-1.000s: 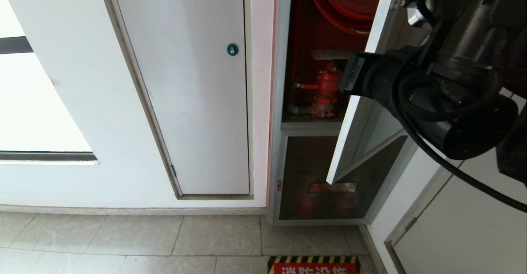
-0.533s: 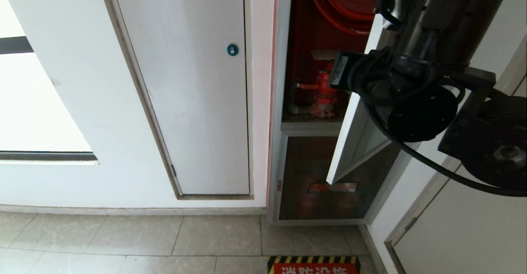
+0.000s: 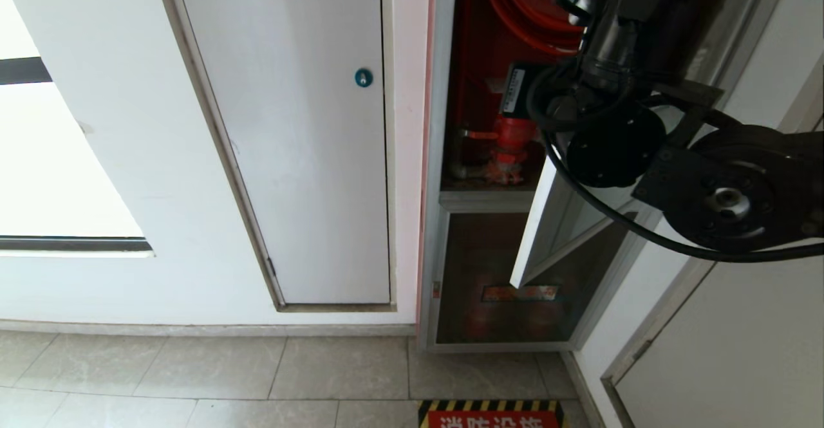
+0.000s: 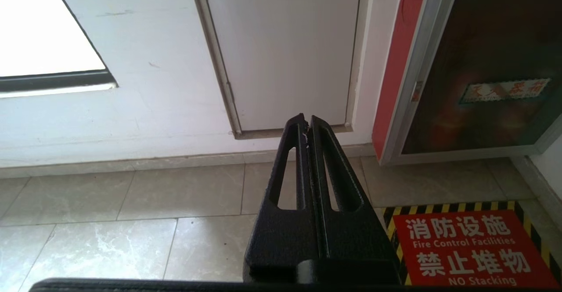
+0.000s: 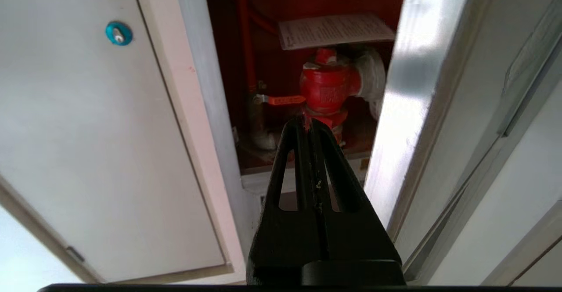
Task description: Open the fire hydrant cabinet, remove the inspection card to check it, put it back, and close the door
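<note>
The fire hydrant cabinet [image 3: 438, 158] stands open, red inside, with the hose reel [image 3: 528, 3] above the red valve [image 3: 512, 135]. Its door [image 3: 537, 222] is swung out to the right and shows its silver edge [image 5: 408, 85]. The inspection card [image 5: 336, 30] lies flat as a white printed sheet just above the valve [image 5: 325, 88]. My right gripper [image 5: 307, 123] is shut and empty, in front of the opening, pointing at the valve below the card and beside the door's edge. My left gripper [image 4: 306, 120] is shut and parked low, pointing at the foot of the wall.
A white door with a blue round lock [image 3: 364, 78] is left of the cabinet. A smaller dark glass panel with a red label [image 3: 502, 286] sits under the opening. A red floor sign [image 4: 470, 248] lies before it. The right arm [image 3: 727, 196] covers the door's upper part.
My right arm has swung left and further into the cabinet opening, in front of the door's upper part. The door, the card and the left arm have not moved.
</note>
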Controlling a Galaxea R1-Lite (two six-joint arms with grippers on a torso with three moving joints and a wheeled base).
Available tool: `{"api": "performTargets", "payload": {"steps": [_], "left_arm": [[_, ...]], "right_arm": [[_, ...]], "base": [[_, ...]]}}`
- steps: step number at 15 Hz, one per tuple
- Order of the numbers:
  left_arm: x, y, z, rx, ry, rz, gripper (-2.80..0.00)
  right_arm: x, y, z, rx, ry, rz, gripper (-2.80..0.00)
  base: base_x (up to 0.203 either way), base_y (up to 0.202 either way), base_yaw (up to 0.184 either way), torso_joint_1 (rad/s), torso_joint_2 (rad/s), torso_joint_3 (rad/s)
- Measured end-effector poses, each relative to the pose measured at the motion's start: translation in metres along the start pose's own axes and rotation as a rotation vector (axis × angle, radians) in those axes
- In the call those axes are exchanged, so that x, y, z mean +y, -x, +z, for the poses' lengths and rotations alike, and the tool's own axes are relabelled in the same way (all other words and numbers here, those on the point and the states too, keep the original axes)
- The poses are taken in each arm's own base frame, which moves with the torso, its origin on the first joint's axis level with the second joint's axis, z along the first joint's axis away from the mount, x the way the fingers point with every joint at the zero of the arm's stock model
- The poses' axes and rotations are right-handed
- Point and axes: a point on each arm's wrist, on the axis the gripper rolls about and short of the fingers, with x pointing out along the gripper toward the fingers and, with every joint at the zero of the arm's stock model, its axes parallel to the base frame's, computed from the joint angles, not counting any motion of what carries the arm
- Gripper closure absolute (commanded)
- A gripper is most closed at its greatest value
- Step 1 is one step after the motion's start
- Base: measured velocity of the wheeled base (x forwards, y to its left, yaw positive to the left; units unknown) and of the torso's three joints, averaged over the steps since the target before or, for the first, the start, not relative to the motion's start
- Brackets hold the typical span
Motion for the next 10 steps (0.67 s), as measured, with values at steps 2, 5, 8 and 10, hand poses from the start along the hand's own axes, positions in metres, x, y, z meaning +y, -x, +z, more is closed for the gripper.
{"api": "performTargets", "payload": {"steps": [2, 5, 8, 10], "left_arm": [[0.000, 0.000, 0.000, 0.000, 0.000, 0.000, 0.00], [0.000, 0.000, 0.000, 0.000, 0.000, 0.000, 0.00], [0.000, 0.000, 0.000, 0.000, 0.000, 0.000, 0.00], [0.000, 0.000, 0.000, 0.000, -0.001, 0.001, 0.00]], "right_arm": [[0.003, -0.011, -0.009, 0.009, 0.026, -0.025, 0.00], [0.006, -0.024, -0.018, 0.012, 0.036, -0.046, 0.00], [0.006, -0.035, -0.015, -0.030, 0.042, -0.064, 0.00], [0.006, -0.039, -0.015, -0.040, 0.044, -0.064, 0.00]], "base": [[0.000, 0.000, 0.000, 0.000, 0.00, 0.000], [0.000, 0.000, 0.000, 0.000, 0.00, 0.000], [0.000, 0.000, 0.000, 0.000, 0.00, 0.000], [0.000, 0.000, 0.000, 0.000, 0.00, 0.000]]}}
